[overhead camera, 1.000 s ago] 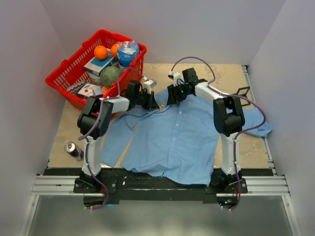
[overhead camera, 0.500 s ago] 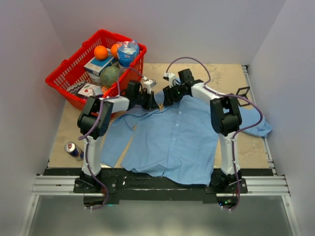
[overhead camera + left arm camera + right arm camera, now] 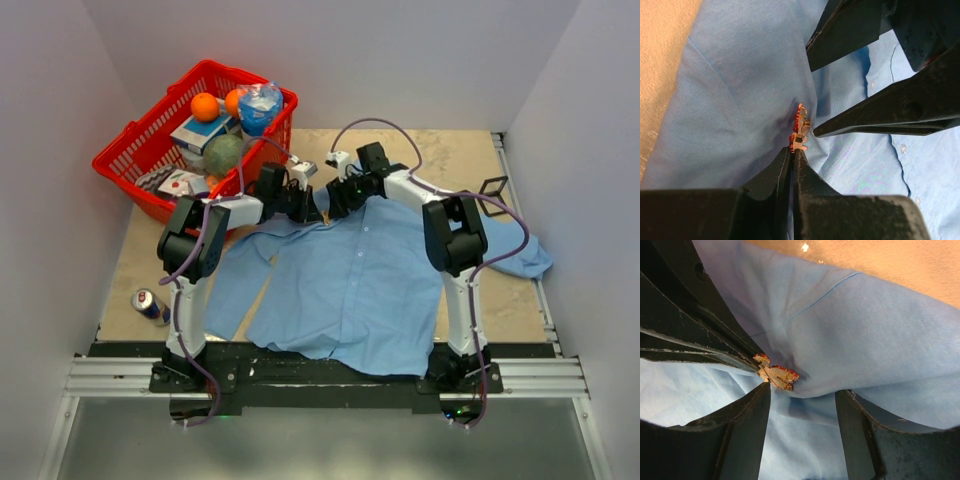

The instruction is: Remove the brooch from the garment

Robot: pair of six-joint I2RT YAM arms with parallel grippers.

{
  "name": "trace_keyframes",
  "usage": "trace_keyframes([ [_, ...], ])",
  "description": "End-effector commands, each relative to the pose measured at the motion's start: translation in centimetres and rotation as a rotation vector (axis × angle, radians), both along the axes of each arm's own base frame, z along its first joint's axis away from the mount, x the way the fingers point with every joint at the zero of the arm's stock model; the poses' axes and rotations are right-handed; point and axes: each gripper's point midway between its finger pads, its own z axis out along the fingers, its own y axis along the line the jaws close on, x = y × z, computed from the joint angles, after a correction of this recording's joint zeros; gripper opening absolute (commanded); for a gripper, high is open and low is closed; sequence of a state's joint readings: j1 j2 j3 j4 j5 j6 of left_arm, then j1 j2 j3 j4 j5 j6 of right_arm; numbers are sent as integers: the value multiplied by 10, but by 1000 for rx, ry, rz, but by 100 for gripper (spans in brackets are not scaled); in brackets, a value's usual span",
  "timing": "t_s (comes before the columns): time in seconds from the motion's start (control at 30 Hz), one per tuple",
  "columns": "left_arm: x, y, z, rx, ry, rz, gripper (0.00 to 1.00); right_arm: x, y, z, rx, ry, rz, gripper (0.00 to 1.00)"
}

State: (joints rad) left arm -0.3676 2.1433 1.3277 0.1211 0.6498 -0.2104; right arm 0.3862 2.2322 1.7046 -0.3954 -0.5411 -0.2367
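The light blue garment (image 3: 360,290) lies spread on the table. The tiny red-orange brooch (image 3: 326,213) sits on a raised fold near its collar. In the left wrist view my left gripper (image 3: 794,150) is shut, its tips pinching the lower edge of the brooch (image 3: 800,125). My right gripper (image 3: 802,395) is open, its two fingers either side of the fold of cloth (image 3: 880,330), with the left fingertip (image 3: 760,395) just under the brooch (image 3: 776,374). The two grippers meet tip to tip over the shirt (image 3: 740,100).
A red basket (image 3: 130,150) with oranges, a bottle and boxes stands at the back left. A drink can (image 3: 148,303) lies by the left arm. A small black frame (image 3: 493,185) sits at the right. White walls close in on the sides.
My right gripper has moved left towards the left gripper and the brooch. The left arm has stayed in place.
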Motion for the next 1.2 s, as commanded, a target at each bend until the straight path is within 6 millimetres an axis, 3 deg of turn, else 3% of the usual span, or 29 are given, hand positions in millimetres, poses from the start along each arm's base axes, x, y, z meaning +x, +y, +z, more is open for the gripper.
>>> trace_keyframes([
  [0.0,-5,18,-29,56,110,55,0,11,8,9,6,-70,36,58],
  [0.27,-5,17,-30,51,113,50,0,24,10,0,-15,-68,-28,56],
  [0.73,-6,14,-27,37,110,38,0,24,7,-9,-49,-49,-54,55],
  [1.17,-5,12,-29,27,117,29,0,7,12,-19,-98,-13,41,56],
])
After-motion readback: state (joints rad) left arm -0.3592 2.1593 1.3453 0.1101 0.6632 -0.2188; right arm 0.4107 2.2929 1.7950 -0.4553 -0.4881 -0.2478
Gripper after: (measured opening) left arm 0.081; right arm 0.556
